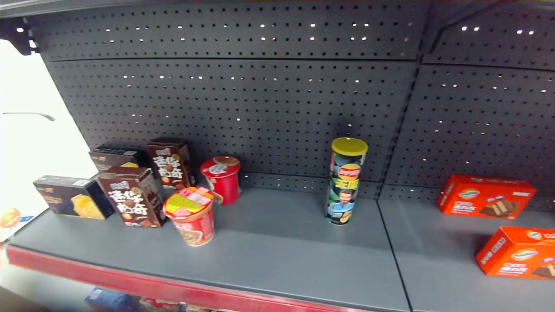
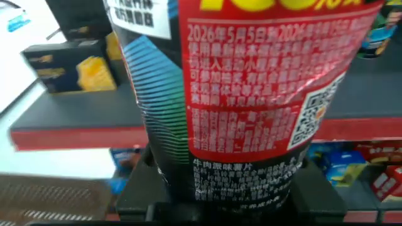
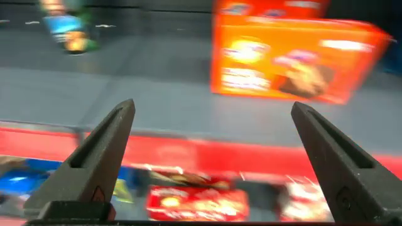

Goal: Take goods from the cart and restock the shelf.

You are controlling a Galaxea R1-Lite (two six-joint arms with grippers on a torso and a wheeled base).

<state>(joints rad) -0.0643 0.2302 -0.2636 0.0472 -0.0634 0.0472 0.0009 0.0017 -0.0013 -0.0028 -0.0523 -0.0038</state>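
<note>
A tall chips can (image 2: 251, 94) with a red and black label stands close in the left wrist view, and my left gripper (image 2: 226, 188) is shut on its lower part, in front of the shelf's red front edge (image 2: 69, 135). My right gripper (image 3: 213, 157) is open and empty, just before the shelf edge (image 3: 188, 154), facing an orange box (image 3: 289, 59). On the grey shelf (image 1: 295, 255) a yellow-lidded chips can (image 1: 345, 182) stands upright near the middle.
At the shelf's left stand two red noodle cups (image 1: 190, 216) (image 1: 222, 178), brown snack boxes (image 1: 132, 196) and two dark boxes (image 1: 71, 197). Two orange boxes (image 1: 485, 196) (image 1: 518, 252) lie at the right. Bare shelf lies between cups and can. Packaged goods (image 3: 198, 204) fill the shelf below.
</note>
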